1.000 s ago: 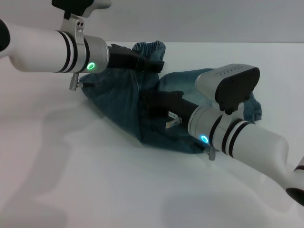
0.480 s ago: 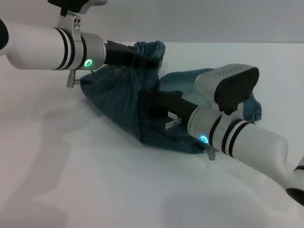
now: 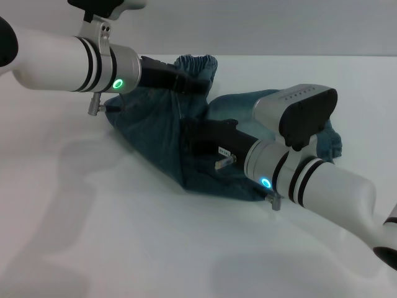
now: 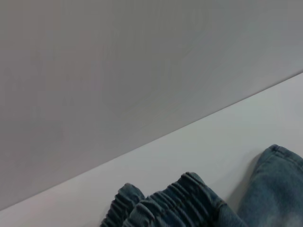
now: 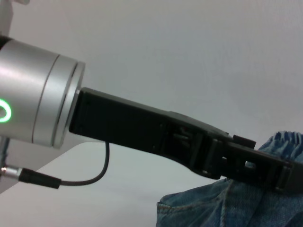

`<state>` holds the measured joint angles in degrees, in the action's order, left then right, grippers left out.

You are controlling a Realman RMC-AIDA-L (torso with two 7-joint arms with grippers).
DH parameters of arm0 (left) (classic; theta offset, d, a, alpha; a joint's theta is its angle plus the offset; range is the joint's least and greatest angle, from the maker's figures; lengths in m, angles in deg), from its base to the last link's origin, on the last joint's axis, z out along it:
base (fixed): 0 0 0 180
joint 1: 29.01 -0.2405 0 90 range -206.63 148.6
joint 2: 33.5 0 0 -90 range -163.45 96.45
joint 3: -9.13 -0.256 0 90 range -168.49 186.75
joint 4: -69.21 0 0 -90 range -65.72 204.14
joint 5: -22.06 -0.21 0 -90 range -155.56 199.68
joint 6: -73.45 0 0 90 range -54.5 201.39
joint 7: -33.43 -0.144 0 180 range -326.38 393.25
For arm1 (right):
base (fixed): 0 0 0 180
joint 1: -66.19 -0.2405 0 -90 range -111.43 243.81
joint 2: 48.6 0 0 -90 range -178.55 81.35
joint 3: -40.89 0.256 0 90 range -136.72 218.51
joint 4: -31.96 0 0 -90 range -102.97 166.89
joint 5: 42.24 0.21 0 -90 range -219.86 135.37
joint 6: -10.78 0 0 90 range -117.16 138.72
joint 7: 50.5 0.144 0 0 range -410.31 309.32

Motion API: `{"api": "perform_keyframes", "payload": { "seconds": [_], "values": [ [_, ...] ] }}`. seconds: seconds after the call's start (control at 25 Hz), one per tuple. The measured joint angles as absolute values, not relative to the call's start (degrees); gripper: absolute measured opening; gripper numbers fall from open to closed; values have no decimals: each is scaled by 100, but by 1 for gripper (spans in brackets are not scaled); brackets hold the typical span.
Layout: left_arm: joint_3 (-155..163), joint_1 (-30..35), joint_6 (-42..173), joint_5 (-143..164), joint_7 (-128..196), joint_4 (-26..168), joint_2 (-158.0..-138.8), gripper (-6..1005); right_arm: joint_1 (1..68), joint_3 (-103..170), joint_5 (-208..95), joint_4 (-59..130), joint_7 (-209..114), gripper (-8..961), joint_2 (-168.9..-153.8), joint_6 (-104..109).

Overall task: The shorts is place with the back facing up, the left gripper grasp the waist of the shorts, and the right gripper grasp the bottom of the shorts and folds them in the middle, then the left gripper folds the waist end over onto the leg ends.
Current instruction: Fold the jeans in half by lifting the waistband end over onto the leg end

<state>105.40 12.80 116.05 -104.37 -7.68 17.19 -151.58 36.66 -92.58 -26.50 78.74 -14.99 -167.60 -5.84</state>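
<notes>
The faded blue denim shorts (image 3: 149, 130) hang bunched above the white table, held up by the right arm. My left gripper (image 3: 208, 85) reaches in from the left and is open at the ruffled waist (image 3: 198, 64) at the far side. My right gripper (image 3: 188, 131) comes from the near right, and its black tip is buried in a fold of denim from which the cloth drapes down. One leg end (image 3: 332, 143) lies behind the right arm. In the left wrist view the waist (image 4: 175, 203) shows puckered. The right wrist view shows the left arm's silver wrist (image 5: 42, 109) above denim (image 5: 213, 203).
The white table (image 3: 124, 242) spreads out to the near left and front. A grey wall (image 3: 279, 25) stands close behind the table's far edge. The right arm's camera housing (image 3: 304, 108) stands over the shorts' right part.
The left arm swung slightly left and then back right with its jaws open. The right arm and the draped denim stayed almost still.
</notes>
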Motion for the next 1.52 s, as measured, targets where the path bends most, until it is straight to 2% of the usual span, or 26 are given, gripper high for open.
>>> {"api": "perform_keyframes", "payload": {
  "seconds": [1.52],
  "values": [
    [10387, 1322, 11962, -10819, -410, 1494, -15170, 838, 3678, -9323, -2662, 7924, -1499, 38, -16743, -584]
  ]
}}
